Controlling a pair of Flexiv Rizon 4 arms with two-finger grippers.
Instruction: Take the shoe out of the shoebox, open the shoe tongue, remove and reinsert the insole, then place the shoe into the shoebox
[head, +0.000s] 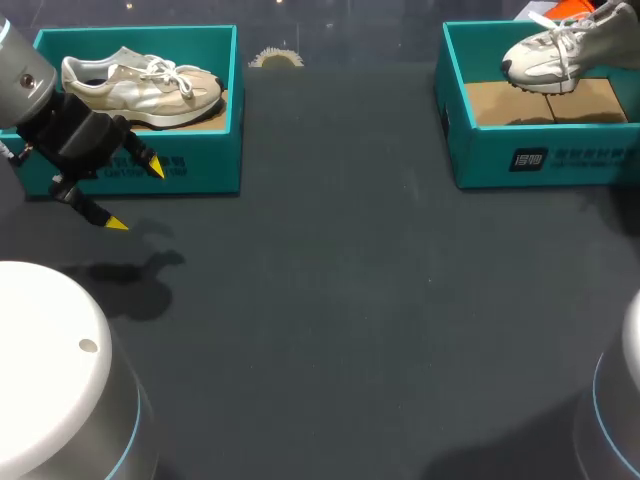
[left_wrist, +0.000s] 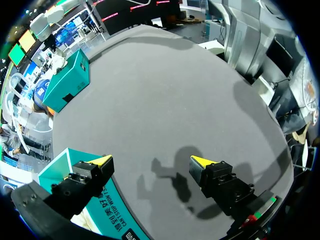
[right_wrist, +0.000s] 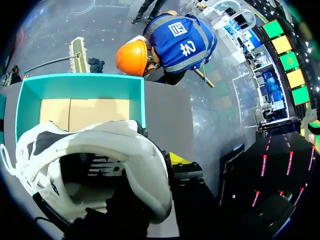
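- Shoe: white and grey. It is found raised and tilted over the right shoebox, with the toe lowest and near the box's left wall, and the heel turned to the right arm's side.
- Right gripper: in its wrist view one yellow tip is seen pressed against the outside of the heel. The other finger is hidden inside the shoe. As the shoe appears to hang clear of the cardboard floor, it is judged to be clamped by the heel wall.
- Left gripper: the fingers are spread wide with nothing between them. It is held over the table, just in front of the left shoebox, in which a second shoe, cream in colour, lies.
- Step in hand: judged to be the first, taking the shoe out. Tongue and insole work is not yet begun.
- Next move: a lift is called for until the toe is above the rim. A carry toward the table's middle is then needed, with the shoe set down on its sole within the left gripper's reach.
- Edges: the right shoebox's left and front walls are noted as snags for the low toe.
- Open room: a broad stretch of dark table lies between the two boxes.
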